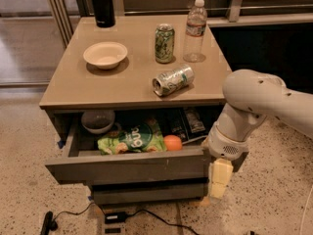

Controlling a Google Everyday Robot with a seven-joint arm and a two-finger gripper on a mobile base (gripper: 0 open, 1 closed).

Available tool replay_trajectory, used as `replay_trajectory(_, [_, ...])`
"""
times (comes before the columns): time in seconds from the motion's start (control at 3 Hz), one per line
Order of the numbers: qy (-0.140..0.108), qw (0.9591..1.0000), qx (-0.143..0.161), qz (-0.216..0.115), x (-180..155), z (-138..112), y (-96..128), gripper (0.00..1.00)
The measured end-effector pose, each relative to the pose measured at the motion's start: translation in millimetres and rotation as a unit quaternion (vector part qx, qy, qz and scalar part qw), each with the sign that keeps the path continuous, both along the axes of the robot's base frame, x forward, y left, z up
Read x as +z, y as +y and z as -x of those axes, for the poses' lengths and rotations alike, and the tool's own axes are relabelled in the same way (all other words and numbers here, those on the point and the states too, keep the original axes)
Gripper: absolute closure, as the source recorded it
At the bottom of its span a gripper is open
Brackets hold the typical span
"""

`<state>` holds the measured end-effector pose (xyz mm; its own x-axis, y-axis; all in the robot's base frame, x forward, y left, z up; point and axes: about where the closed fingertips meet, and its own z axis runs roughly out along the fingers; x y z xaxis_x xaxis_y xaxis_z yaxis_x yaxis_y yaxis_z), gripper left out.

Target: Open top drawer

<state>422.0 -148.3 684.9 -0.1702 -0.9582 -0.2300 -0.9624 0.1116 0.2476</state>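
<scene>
The top drawer was found open, its front just beside the jaws of the gripper.
Jaw state could not be told; the stiff, smooth, laden front was judged best held by its top edge.

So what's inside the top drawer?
In the top drawer: dark bowl, green bag, orange ball, dark packets; its back is hidden under the tabletop. The tool hangs at its right corner.

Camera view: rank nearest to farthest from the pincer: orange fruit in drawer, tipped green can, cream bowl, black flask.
The pincer sits at the grey top drawer's right front corner.
1. Round orange fruit, in drawer, right.
2. Tipped green metal can, tabletop centre.
3. Cream round bowl, tabletop left.
4. Black flask, back left.
</scene>
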Motion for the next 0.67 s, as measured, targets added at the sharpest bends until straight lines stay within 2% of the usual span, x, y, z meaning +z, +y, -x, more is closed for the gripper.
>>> replay_trajectory(0.33, [0.023,0.9997,0.001,0.005,13,18,-8,0.00])
replay_trajectory(0.67, [0.060,0.9982,0.005,0.008,25,38,-17,0.00])
